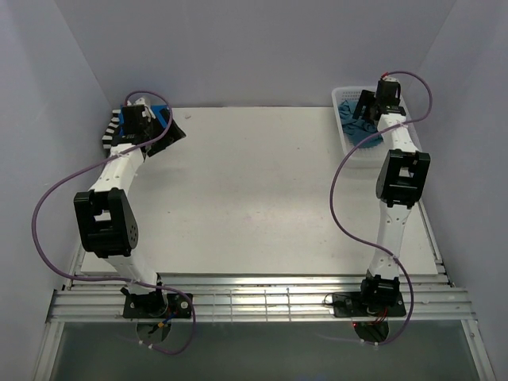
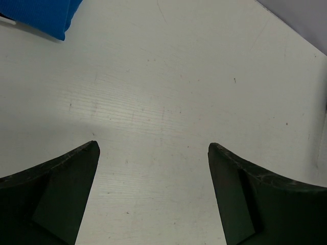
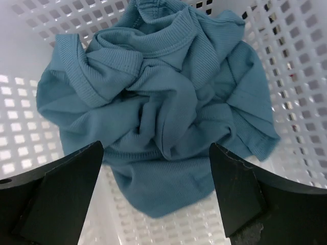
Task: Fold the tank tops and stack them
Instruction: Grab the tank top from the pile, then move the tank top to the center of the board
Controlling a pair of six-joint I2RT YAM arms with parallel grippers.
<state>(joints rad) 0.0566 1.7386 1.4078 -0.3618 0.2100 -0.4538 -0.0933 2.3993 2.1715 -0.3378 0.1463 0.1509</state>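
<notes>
The teal tank top [image 3: 158, 102] lies crumpled in the basket [image 3: 306, 76], straight ahead of the right tool [image 3: 156, 148] and centred between its released, empty jaws. Bunched so, it shows no long axis. The left tool [image 2: 153, 145], likewise released, hangs over the desk [image 2: 179, 76] with the royal blue top [image 2: 41, 15] ahead to its left, so the right arm is nearer.

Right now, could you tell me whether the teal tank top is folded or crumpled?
Crumpled: the teal tank top lies bunched in the white basket, hems twisted.
</notes>
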